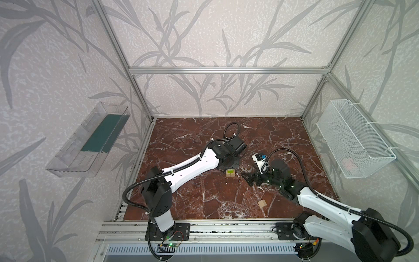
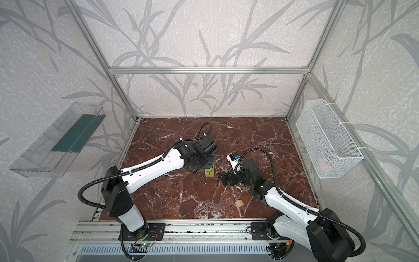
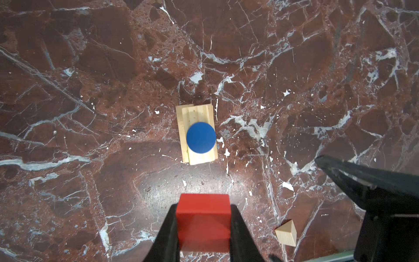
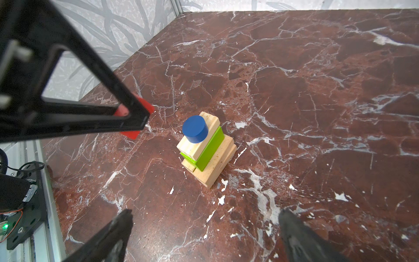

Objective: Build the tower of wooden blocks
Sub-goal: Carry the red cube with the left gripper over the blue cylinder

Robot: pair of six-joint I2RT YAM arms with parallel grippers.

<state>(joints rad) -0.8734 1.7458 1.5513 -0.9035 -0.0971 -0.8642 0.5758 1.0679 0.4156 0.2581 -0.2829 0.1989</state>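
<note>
While the left gripper (image 3: 203, 205) clamps the red block (image 3: 203, 217) tight between its two black fingers (image 3: 169, 226), that block hangs off the desk (image 1: 204, 199), beside the wood block tower (image 4: 204, 154) and clear of it. How high it hangs I cannot tell.

In both top views the tower (image 1: 230, 173) stands near the middle of the desk, with the left arm's wrist leaning over it from the left edge's side. Pale bars (image 4: 210, 172) lie at the bottom, slightly stepped. The lime-green bar (image 4: 210, 148) rests on them, and another pale bar (image 4: 192, 147) lies on the green one. The blue disc (image 4: 195, 129) sits on top, toward one end of that upper bar. From the left wrist view the disc (image 3: 201, 137) shows as a full circle ahead of the red block.

On the tower's other side, the right gripper (image 4: 206, 213) is low over the desk, its jaws spread wide with nothing between them. It points at the tower, near it but not touching.

A pale wedge (image 1: 263, 203) lies alone toward the front edge of the desk, right of the middle, well apart from the tower.
</note>
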